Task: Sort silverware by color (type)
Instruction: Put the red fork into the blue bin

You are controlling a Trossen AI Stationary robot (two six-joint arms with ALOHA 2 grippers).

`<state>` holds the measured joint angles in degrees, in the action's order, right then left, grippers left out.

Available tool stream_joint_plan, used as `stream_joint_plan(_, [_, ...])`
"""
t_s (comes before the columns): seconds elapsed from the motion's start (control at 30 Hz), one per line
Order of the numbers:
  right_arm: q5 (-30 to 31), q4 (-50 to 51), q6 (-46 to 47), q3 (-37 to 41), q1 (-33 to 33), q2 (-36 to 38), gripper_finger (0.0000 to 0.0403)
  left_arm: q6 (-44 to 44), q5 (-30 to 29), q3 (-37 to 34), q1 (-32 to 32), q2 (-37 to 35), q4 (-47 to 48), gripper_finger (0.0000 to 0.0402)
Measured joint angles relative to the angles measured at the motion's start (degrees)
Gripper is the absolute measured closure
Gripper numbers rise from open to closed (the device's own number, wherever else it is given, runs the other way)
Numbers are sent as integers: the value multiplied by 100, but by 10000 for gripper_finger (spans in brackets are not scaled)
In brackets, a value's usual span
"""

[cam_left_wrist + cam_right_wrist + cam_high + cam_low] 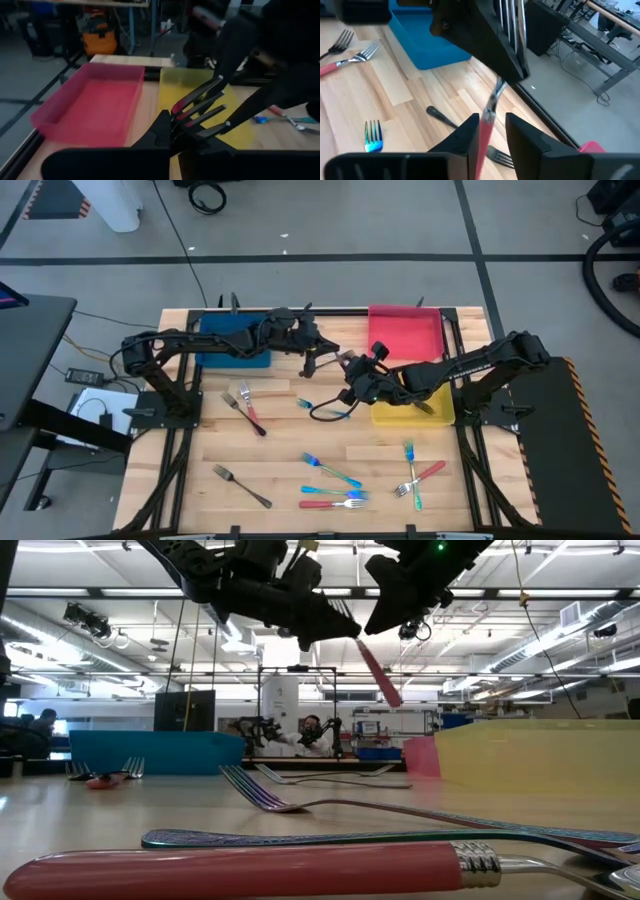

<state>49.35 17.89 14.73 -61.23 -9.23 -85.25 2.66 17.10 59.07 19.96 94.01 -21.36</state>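
Above the middle of the pale wooden slatted surface (285, 445), a red-handled fork with silver tines (381, 676) hangs in the air between the 2 dark arms, tilted with its tines uppermost. The left gripper (333, 358), reaching in from the blue rectangular plastic tray (232, 342), has its jaws clamped on the tines. The right gripper (490, 134) sits around the red handle with its jaws apart, a sliver of space showing on one side of the handle.

Beyond the pair stand the red rectangular plastic tray (405, 330) and, under the right arm, the yellow rectangular plastic tray (410, 414).

Most of the other silverware lies loose on the surface: a second red-handled fork crossed with a grey metal fork (244, 406) near the left arm, a small blue-teal iridescent fork (305, 404) near the centre, a lone dark grey fork (241, 485) towards the front left, a cluster of teal and red forks (333, 488) at the front centre, and 1 teal and 1 red fork crossed (415, 473) at the front right
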Motion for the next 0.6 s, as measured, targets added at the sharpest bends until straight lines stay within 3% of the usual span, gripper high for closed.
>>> stream_joint_plan(0.33, [-151,592,-40,0,0,0,294,497,-56,27,708,-798,2248,389])
stream_joint_plan(0.6, [-160,784,-38,0,0,0,294,1349,-1020,430,1229,-1792,4490,388])
